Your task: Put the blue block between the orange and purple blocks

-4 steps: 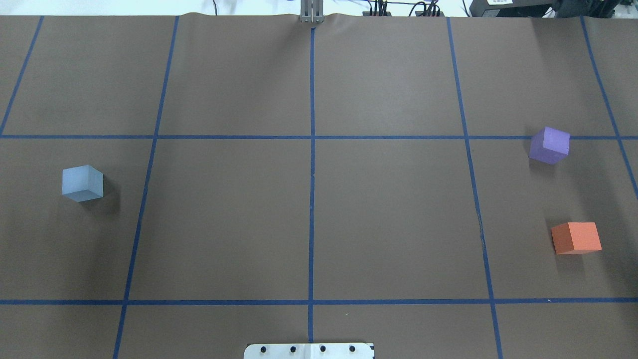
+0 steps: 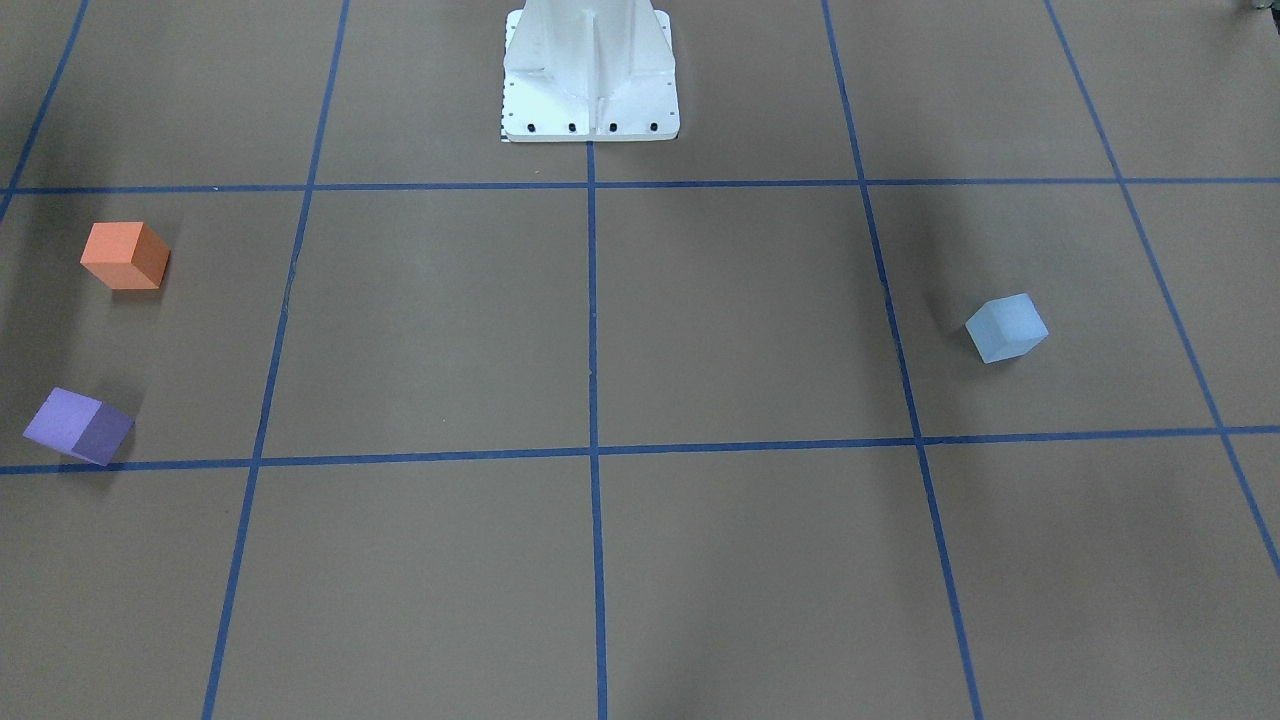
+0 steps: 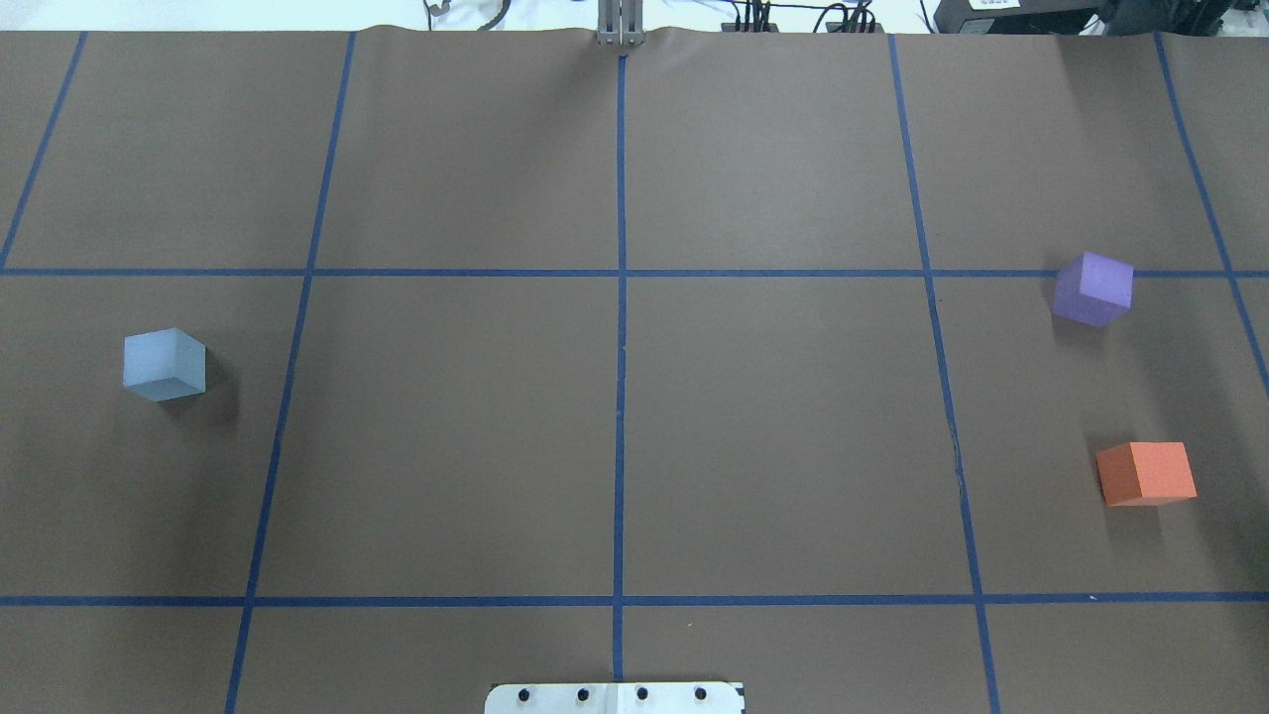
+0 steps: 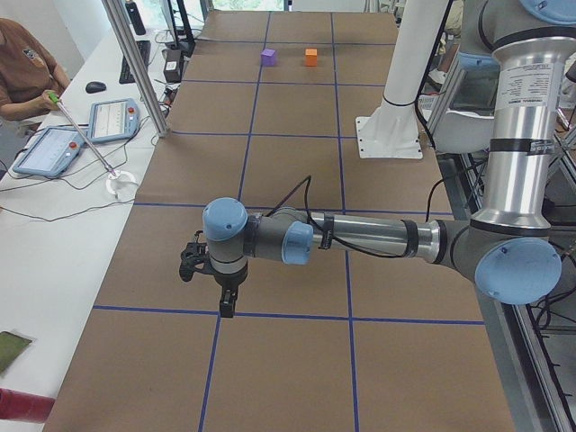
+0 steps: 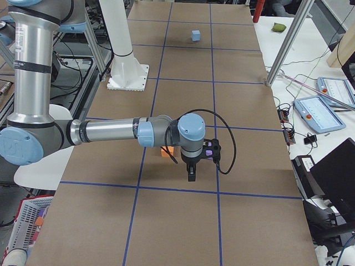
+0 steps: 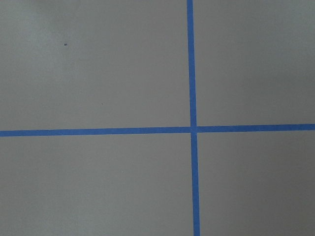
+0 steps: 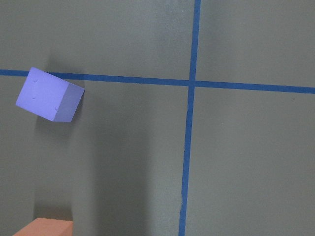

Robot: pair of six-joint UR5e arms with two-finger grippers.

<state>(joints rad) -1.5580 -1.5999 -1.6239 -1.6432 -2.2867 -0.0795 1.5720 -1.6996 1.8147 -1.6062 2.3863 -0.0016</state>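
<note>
The light blue block [image 3: 164,364] sits on the brown table at the left; it also shows in the front view [image 2: 1006,328] and far off in the right side view [image 5: 195,35]. The purple block [image 3: 1093,289] and the orange block [image 3: 1146,473] sit apart at the right, with a bare gap between them. The right wrist view shows the purple block [image 7: 49,95] and the top of the orange block [image 7: 44,227]. My left gripper [image 4: 225,306] and right gripper [image 5: 191,174] show only in the side views, hanging above the table. I cannot tell whether they are open or shut.
The white robot base [image 3: 615,697] stands at the table's near edge. Blue tape lines [image 6: 191,129] divide the table into squares. An operator [image 4: 22,63] with control tablets [image 4: 112,120] sits along the table's far side. A metal post [image 4: 135,67] stands there.
</note>
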